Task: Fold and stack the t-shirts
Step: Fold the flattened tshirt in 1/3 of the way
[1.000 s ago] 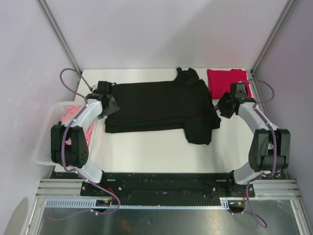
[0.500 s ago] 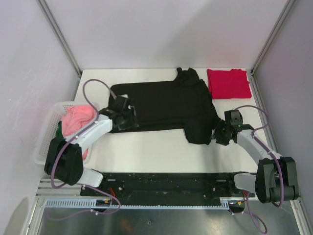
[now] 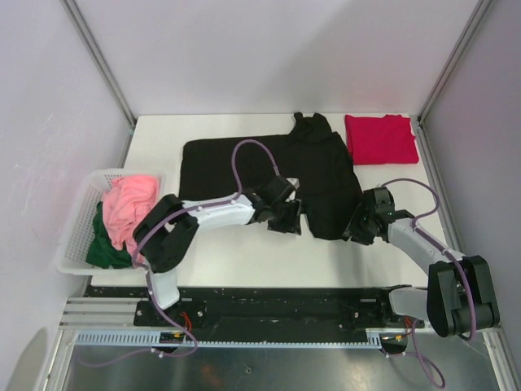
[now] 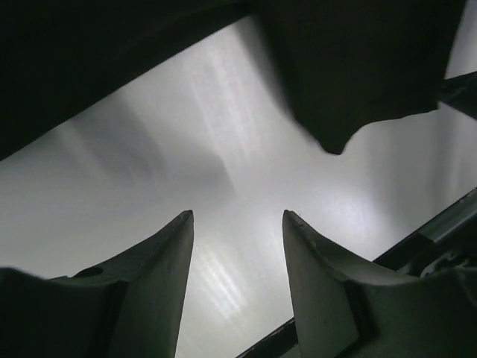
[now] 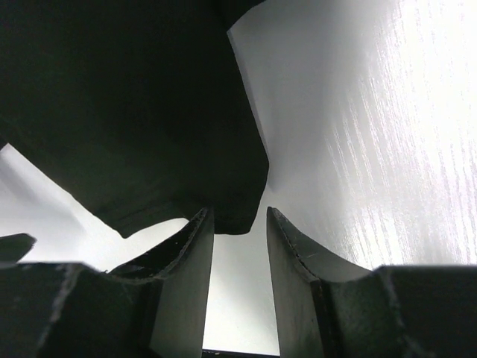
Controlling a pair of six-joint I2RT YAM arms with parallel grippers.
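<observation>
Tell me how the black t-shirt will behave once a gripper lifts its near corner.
Probably floppy: the black t-shirt lies flat in doubled layers, so a lifted corner should sag and drape. It likely weighs little, since its edge looks thin by the right gripper. Pushed, it would probably bunch or slide on the smooth table.

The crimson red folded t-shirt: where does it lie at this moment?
In the top external view, the crimson red folded cloth t-shirt lies at the far right corner of the white table, just right of the black cloth t-shirt.
</observation>
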